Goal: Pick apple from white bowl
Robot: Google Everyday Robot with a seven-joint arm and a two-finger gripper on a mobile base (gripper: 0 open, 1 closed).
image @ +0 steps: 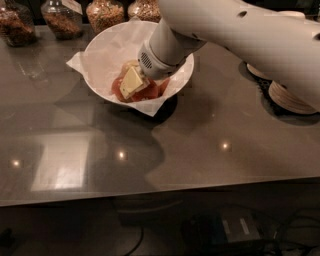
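**Gripper down in the white bowl, right over the apple**

You are looking at the arm (240,35) reaching in from the upper right of the frame and slanting down to the left into the white bowl (100,46). Its gripper (132,82) is sitting low inside the bowl, in the upper middle of the frame. A pale yellow part of it is lying across the red fruit there.

The apple (151,91) is lying in the bottom of the bowl, toward the near side. Red-orange fruit is showing on both sides of the gripper, to the left and to the right. The gripper is touching it or very nearly so. You cannot tell from this view whether it is clamped on the apple or loose around it, because the wrist is covering that part.

The bowl is resting on the dark, glossy countertop (200,145). The crumpled white paper (76,61) lining it is poking over the rim at the left, and another corner is hanging over the near edge.

Four glass jars of brownish contents are standing in a row along the top edge:

- one at the far left (15,22)
- the next beside it (61,17)
- a third (105,12)
- a fourth (145,9), partly hidden behind the arm

A stack of tan bowls (292,97) is sitting at the right edge, well apart from the white bowl and partly under the arm. Small points of light are reflecting off the counter in the lower half. Below its front edge, cables and a dark box (240,230) are lying in shadow.
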